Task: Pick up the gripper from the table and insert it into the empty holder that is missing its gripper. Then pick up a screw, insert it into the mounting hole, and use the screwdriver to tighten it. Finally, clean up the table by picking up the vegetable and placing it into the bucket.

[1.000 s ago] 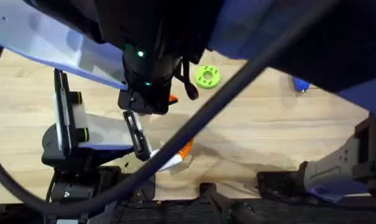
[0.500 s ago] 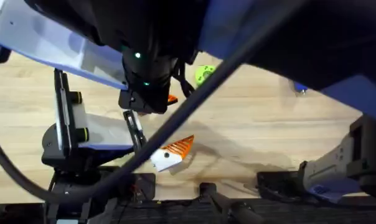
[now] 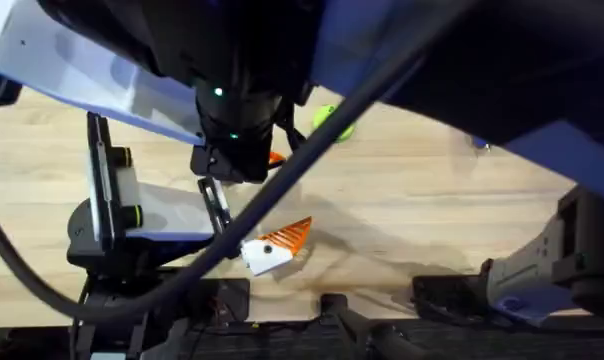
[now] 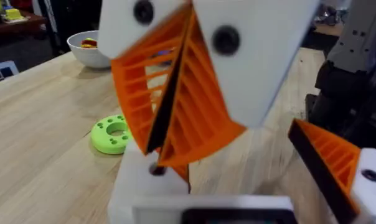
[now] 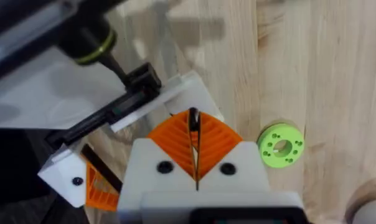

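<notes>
Right tool (image 5: 195, 146): white blocks with orange ribbed pads, clenched on something small and dark at the pad tips, likely the screw. Left tool (image 4: 250, 183): released, jaws well apart; one side bears an orange finger (image 4: 334, 165) on a white block, the other side is the holder (image 4: 141, 183), a white block with a small dark hole on its upper face, the gripper already fitted. Position: the right tool's pad tips and the small dark thing sit directly over the holder, at or just beside the hole; whether it has entered cannot be told. Overhead: the right arm (image 3: 232, 90) rises large, dark and blurred under the camera, a cable crossing the frame; the left arm lies low at the near left of the counter (image 3: 432, 210), its orange finger pointing toward the middle. Green disc with holes (image 5: 281, 144): flat on the counter, near both tools, touching neither. White bowl (image 4: 91, 51): farther off on the counter, holding small coloured items too small to tell
</notes>
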Tool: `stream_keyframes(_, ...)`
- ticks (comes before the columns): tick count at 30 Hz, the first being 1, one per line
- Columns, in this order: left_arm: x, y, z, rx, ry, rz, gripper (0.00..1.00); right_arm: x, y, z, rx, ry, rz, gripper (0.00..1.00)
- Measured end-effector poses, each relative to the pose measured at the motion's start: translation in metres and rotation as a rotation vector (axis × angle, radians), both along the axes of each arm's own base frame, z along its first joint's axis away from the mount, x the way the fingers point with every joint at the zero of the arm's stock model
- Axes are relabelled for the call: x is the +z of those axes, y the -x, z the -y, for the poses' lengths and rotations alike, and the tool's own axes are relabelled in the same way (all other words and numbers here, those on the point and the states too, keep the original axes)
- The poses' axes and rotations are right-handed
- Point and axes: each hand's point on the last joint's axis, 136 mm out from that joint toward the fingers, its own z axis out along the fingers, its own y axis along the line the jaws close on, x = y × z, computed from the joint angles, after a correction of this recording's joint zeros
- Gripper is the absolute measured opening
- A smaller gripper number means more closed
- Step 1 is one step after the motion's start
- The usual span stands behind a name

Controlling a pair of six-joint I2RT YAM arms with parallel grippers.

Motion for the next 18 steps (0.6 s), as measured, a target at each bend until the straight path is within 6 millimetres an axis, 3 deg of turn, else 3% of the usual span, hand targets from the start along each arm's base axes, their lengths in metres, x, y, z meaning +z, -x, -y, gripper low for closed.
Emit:
stream_keyframes(6,-0.0002,0.0000,0.0000,0.000,0.002,-0.007,0.987,-0.0103,-0.0024,-0.0041,-0.001,0.018,-0.006,0.006)
stream_keyframes(18,-0.0002,-0.0001,0.0000,0.001,0.003,-0.009,0.985,-0.0100,-0.0031,-0.0044,-0.001,0.018,-0.002,0.006)
